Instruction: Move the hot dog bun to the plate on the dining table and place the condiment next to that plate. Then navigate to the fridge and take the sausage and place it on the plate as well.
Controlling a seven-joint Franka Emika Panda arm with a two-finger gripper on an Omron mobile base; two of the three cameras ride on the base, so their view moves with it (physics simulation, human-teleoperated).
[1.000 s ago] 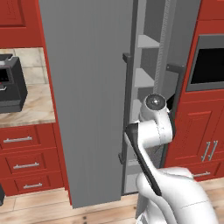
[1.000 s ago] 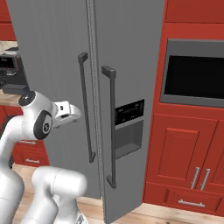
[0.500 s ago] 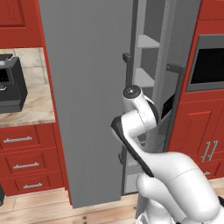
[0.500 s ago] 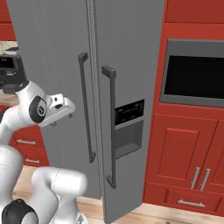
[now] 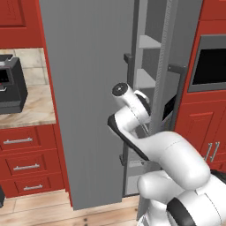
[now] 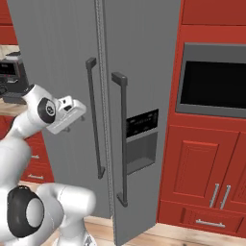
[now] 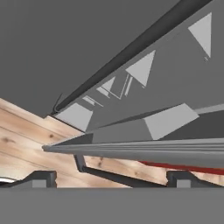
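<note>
1. Fridge point(image 5: 92, 88) filling the frame centre, right door ajar, grey shelves point(image 5: 148, 42) visible in the gap.
2. Gripper point(image 7: 111, 177) at the bottom edge, fingers spread wide, empty, facing the door gap.
3. Shelf contents hidden; sausage impossible to make out.

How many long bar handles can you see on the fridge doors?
2. In the right base view, one handle runs down the left door beside the centre seam, and the other handle runs down the right door, next to the dispenser panel. None looks hidden.
</note>
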